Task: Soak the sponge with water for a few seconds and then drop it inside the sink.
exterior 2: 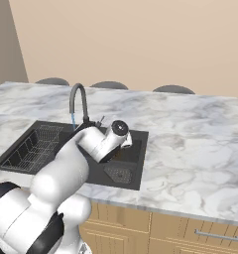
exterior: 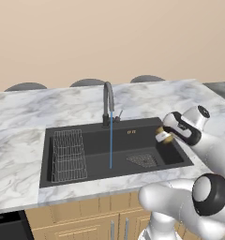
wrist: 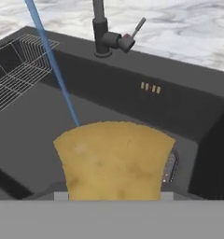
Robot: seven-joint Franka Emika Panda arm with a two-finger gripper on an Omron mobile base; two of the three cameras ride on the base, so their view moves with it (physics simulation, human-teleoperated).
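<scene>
Sponge (wrist: 115, 161) over sink's (exterior: 147, 124) right edge

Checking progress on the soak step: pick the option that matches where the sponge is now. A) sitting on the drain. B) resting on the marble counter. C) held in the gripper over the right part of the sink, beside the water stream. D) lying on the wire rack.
C: the sponge is clamped in the gripper above the right part of the sink, clear of the water stream to its left.
</scene>
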